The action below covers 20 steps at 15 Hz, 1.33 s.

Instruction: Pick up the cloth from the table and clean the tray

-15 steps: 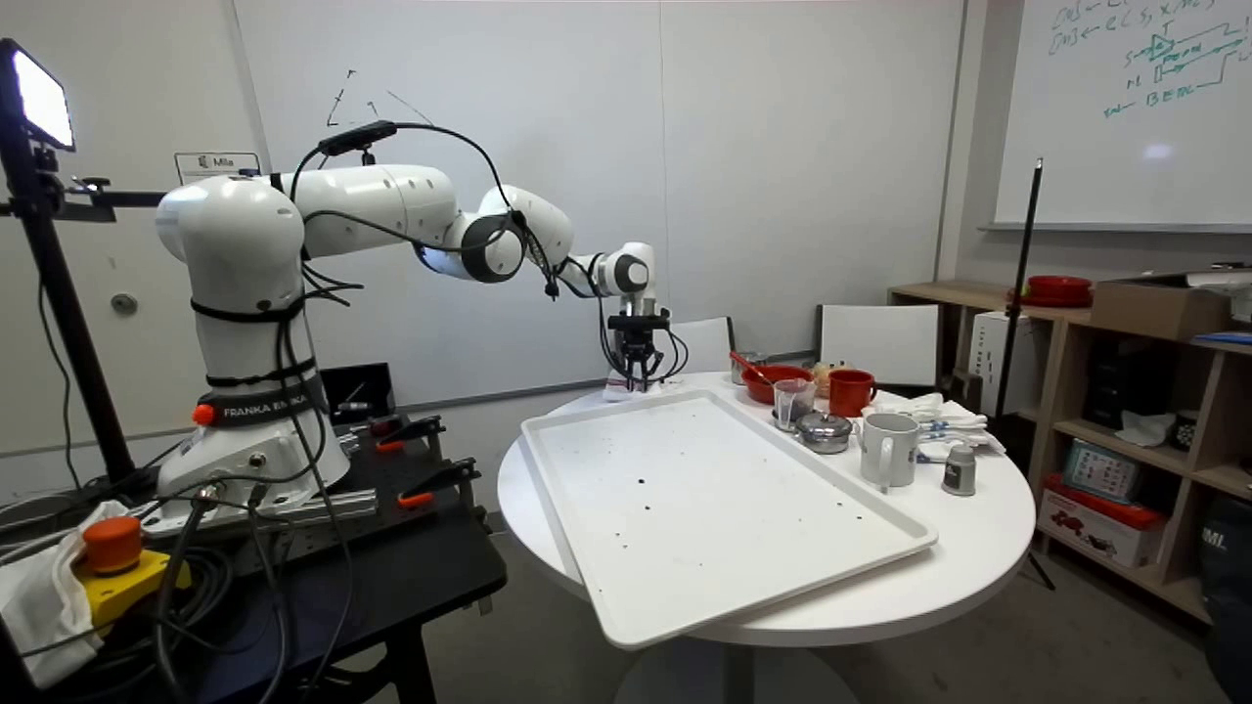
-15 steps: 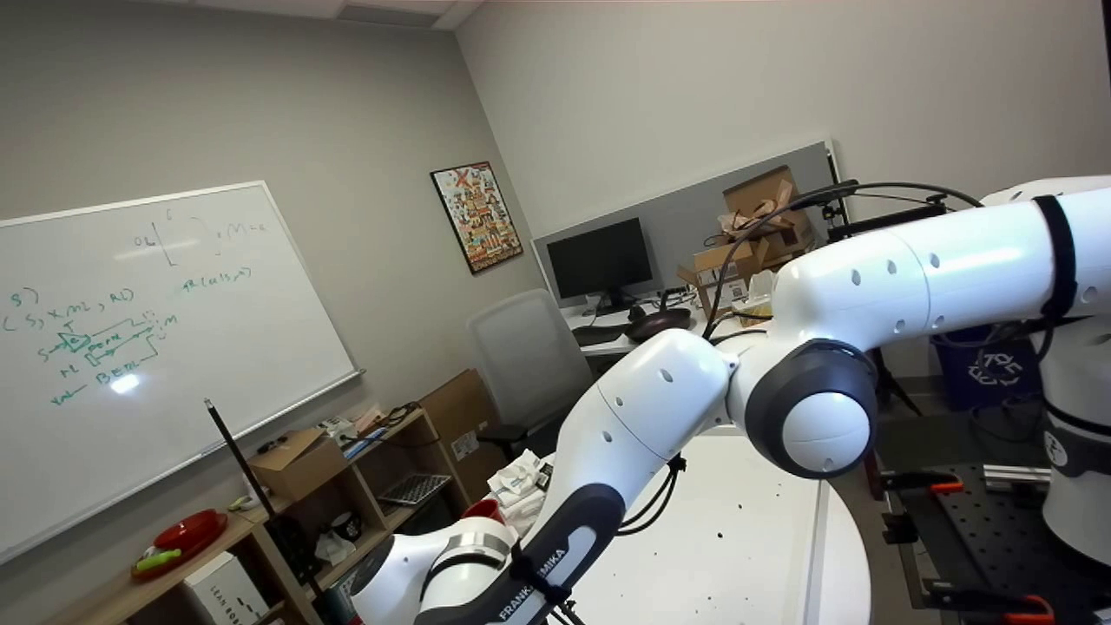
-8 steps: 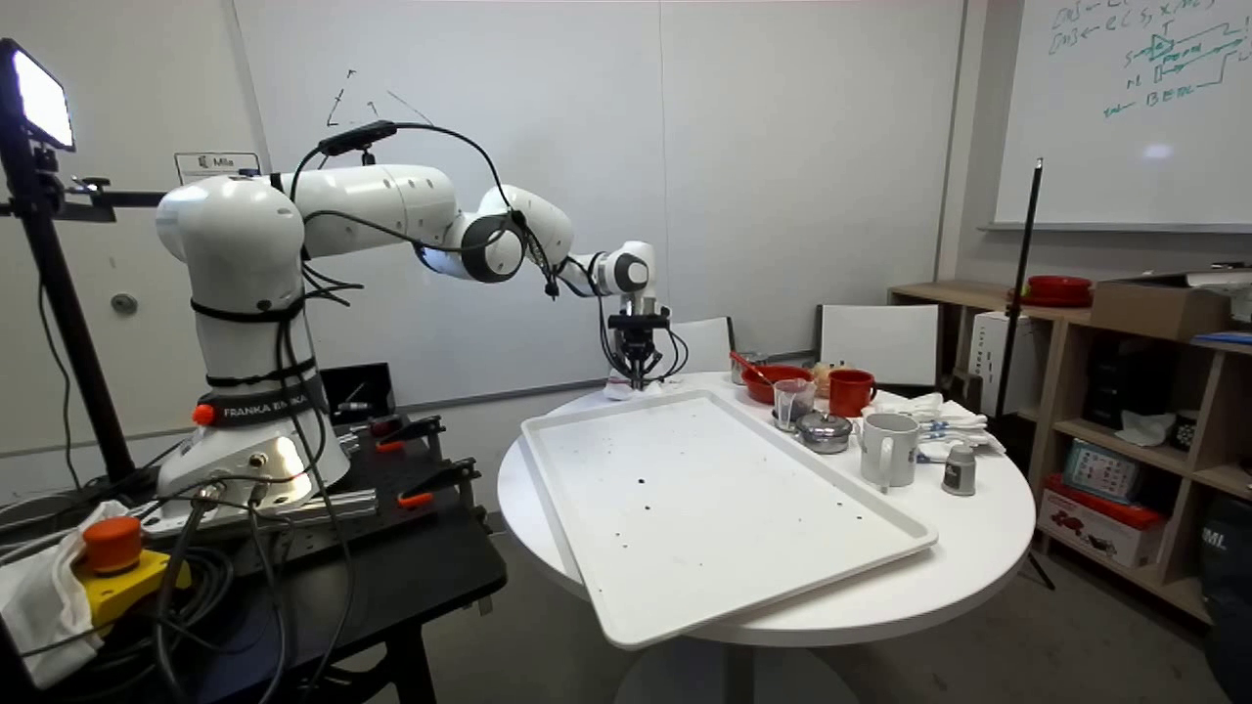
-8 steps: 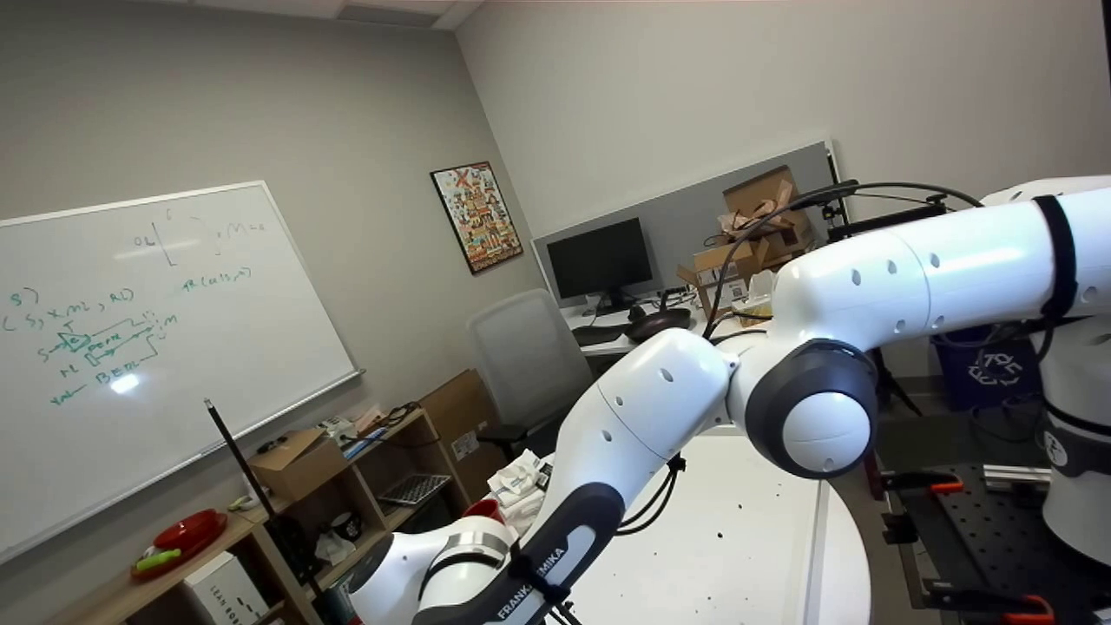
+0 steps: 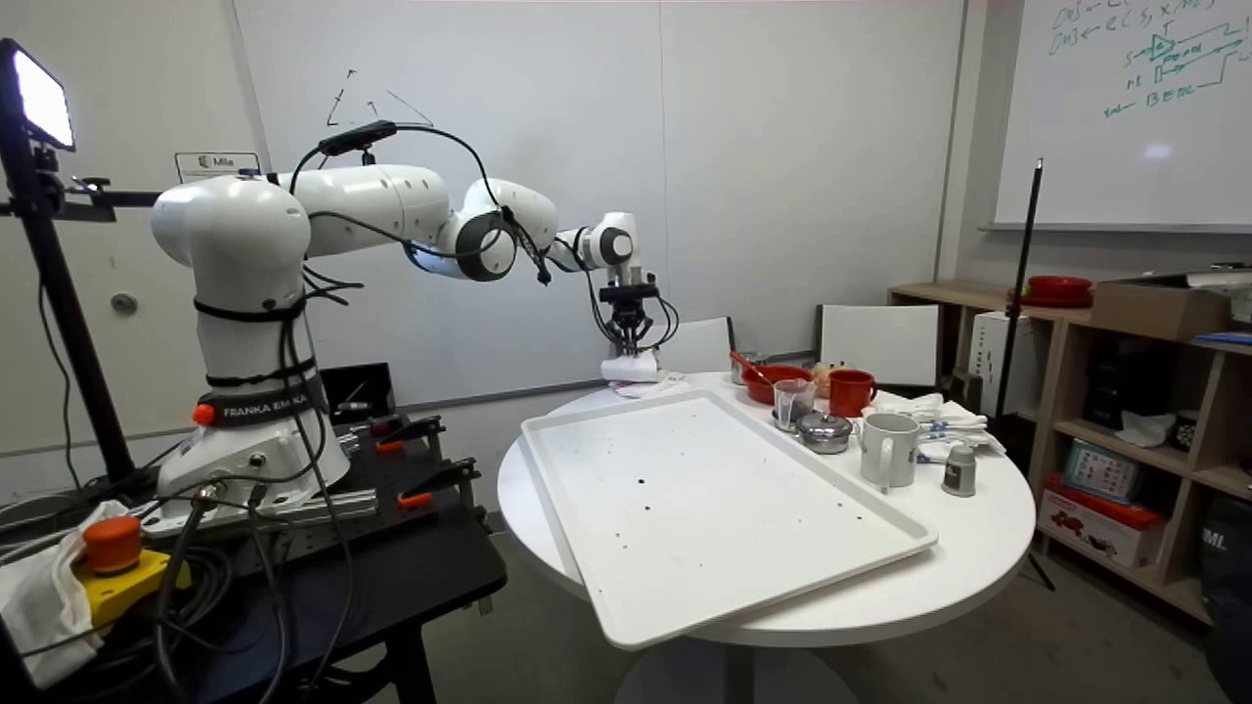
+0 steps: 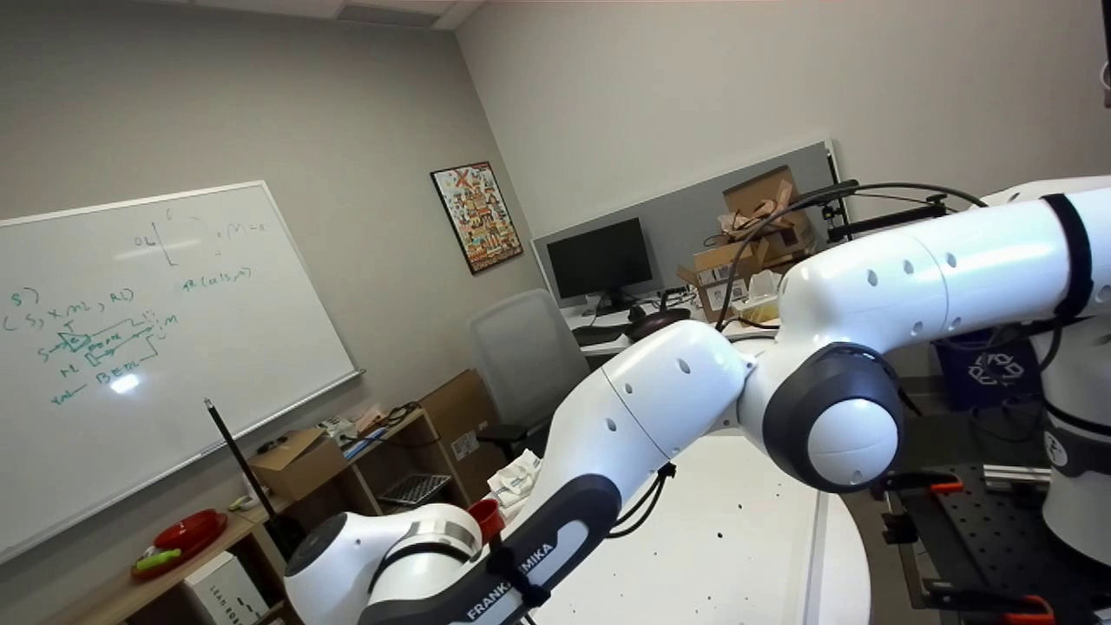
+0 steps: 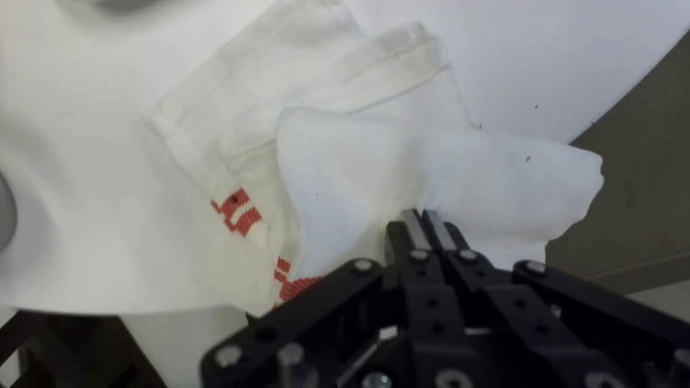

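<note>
Okay, wrist view: gripper [image 7: 423,213] narrow, jaws together on a pinched fold of white cloth [image 7: 345,161]. Cloth looks thin, matte, soft, one end wavy-edged; sits over a flatter white layer [image 7: 253,86] with a red marking [image 7: 248,221], can't tell if same piece. Should handle light, limp, unbreakable; mid-fold pinch seems right, but a shallow bite could let it slip, loose ends will likely droop.

In an exterior view: cloth bunched under the gripper, at the far edge of the table [image 5: 968,538], beyond the tray [image 5: 724,469]; whether it clears the layer, can't tell. Table smooth, round, white. Tray stiff-looking, rectangular, rounded corners, low rim, dark specks [image 5: 642,481] scattered across.

In an exterior view: arm [image 6: 660,382] hides part of the tray; gripper and cloth not visible.
</note>
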Motion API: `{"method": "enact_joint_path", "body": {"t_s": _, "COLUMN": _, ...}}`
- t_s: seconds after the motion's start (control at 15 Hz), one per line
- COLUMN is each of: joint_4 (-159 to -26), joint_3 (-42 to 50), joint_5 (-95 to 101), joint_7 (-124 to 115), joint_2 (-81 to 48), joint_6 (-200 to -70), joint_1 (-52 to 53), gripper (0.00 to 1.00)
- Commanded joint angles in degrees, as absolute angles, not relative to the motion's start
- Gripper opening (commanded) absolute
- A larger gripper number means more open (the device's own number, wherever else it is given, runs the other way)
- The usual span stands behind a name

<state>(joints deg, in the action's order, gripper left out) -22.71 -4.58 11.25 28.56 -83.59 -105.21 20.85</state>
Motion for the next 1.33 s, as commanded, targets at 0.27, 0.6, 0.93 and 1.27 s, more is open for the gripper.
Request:
{"method": "enact_joint_path", "body": {"t_s": 0.27, "joint_4": -21.55, "joint_3": -4.51, "joint_5": 8.65, "joint_7": 29.99, "joint_2": -80.6, "joint_6": -107.93, "joint_1": 22.04, "gripper": 0.01}}
{"method": "enact_joint_path", "body": {"t_s": 0.6, "joint_4": -21.08, "joint_3": -3.96, "joint_5": 8.74, "joint_7": 28.78, "joint_2": -77.38, "joint_6": -109.53, "joint_1": 21.86, "gripper": 0.01}}
{"method": "enact_joint_path", "body": {"t_s": 0.93, "joint_4": -21.02, "joint_3": -3.48, "joint_5": 8.91, "joint_7": 27.78, "joint_2": -72.91, "joint_6": -110.31, "joint_1": 21.41, "gripper": 0.01}}
{"method": "enact_joint_path", "body": {"t_s": 1.27, "joint_4": -21.16, "joint_3": -3.23, "joint_5": 8.64, "joint_7": 26.01, "joint_2": -69.54, "joint_6": -111.64, "joint_1": 20.05, "gripper": 0.01}}
